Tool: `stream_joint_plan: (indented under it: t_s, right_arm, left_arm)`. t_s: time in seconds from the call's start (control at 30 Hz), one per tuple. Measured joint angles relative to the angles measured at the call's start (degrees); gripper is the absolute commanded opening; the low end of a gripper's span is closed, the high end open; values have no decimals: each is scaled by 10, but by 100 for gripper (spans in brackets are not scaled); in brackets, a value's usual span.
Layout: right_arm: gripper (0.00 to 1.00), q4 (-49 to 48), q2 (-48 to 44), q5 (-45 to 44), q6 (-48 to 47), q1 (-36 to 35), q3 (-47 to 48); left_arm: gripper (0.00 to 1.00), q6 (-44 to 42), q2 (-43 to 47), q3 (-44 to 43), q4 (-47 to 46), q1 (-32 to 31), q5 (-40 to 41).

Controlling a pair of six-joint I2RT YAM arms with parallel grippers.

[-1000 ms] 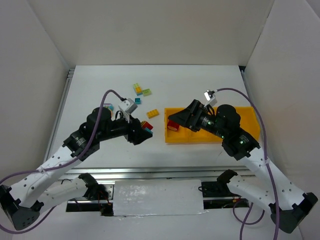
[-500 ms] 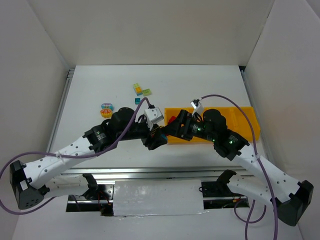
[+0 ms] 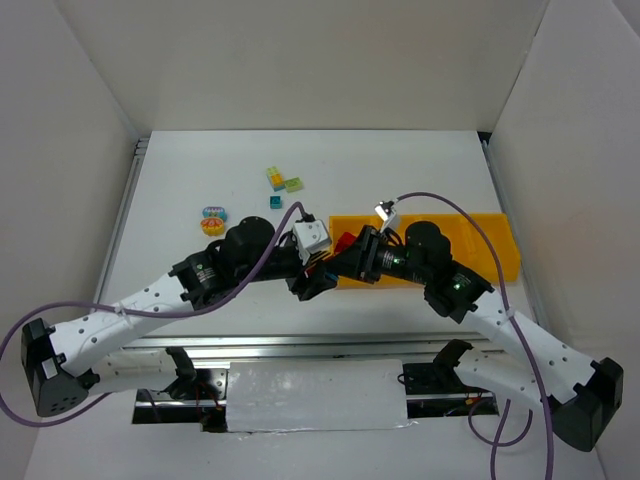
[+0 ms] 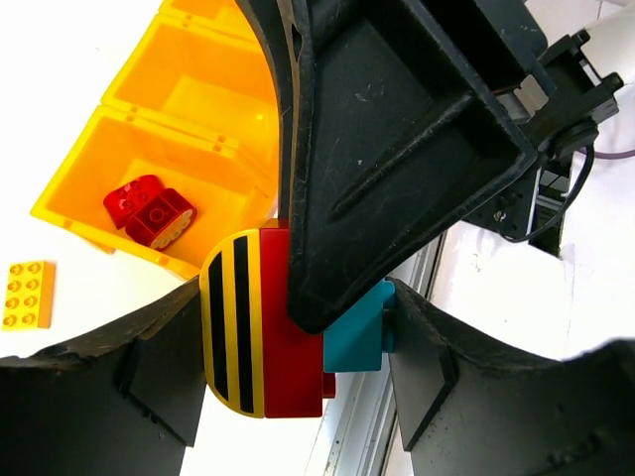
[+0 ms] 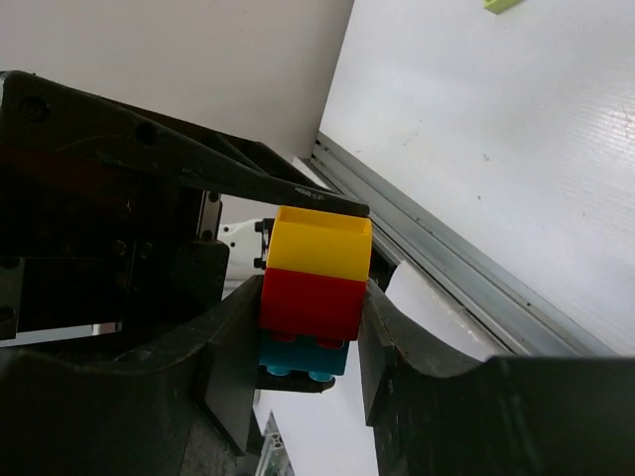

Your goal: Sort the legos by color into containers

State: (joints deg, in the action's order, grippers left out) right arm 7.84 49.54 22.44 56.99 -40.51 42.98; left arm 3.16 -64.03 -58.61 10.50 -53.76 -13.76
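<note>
- White-walled bay, white table (image 3: 400, 160); tray (image 3: 500, 255) is my landmark.
- Yellow/red/teal clump (image 5: 316, 297) sits at tray's left end.
- Both pinch it tight: left gripper (image 4: 298, 337), right gripper (image 5: 310, 329).
- Light, rigid, slick, I reckon; I'd grip flat sides.

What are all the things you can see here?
Tray: one, yellow-orange, right part of the table, square compartments in a row.
Red bricks: apparently two, red, in the tray's leftmost compartment.
Brick stack: one, yellow on red on teal, gripped by both arms beside the tray's left end.
Flat brick: one, orange-yellow, on the table next to the tray.
Small clump: one, orange, red and teal, left part of the table.
Far bricks: a few, teal, yellow and pale green, far middle of the table.
Table: one, white.
Left arm: one, white and black, jaws shut on the stack.
Right arm: one, white and black, jaws shut on the stack.
</note>
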Motion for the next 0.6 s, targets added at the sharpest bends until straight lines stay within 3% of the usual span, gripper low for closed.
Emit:
stream_joint_plan:
  t_s: [0.03, 0.07, 0.2, 0.47, 0.6]
  right_arm:
    - [0, -8, 0, 4, -1, 0, -4]
    - [0, -16, 1, 8, -3, 0, -9]
    - [0, -59, 1, 22, -31, -2, -31]
    - [0, -89, -61, -19, -179, 20, -67]
    - [0, -107, -111, 60, -275, 43, -96]
  left_arm:
    - [64, 0, 3, 4, -2, 0, 1]
    - [99, 0, 7, 9, -3, 0, 2]
    - [100, 9, 19, 15, -21, -5, -2]
    - [99, 107, 38, -44, 31, -8, 97]
    - [99, 153, 77, -63, 53, -8, 112]
